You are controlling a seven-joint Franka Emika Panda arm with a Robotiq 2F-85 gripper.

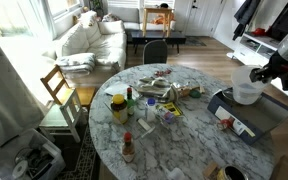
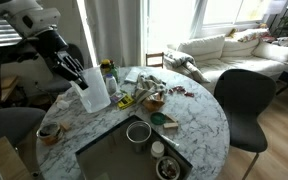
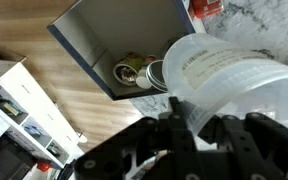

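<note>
My pincer (image 2: pixel 74 72) is clamped on a white plastic cup (image 2: pixel 92 90), gripping it near the top. The cup is held up at the edge of a round marble tabletop (image 2: pixel 199 115), just beside a shallow gray tray (image 2: pixel 104 158). Inside the tray sit a metal bowl (image 2: pixel 138 132) and a smaller round tin (image 2: pixel 162 150). A clutter of bottles and packets (image 2: pixel 144 90) fills the middle of the tabletop. A dark chair (image 2: pixel 246 95) stands near its rim.

both ext cams angled down over table (image 1: pixel 189 140) toward sofa (image 2: pixel 219 48) from diff sides, sharing grey tray (image 2: pixel 104 160); wrist cam close, down past cup (image 3: pixel 234 85) onto tray.
</note>
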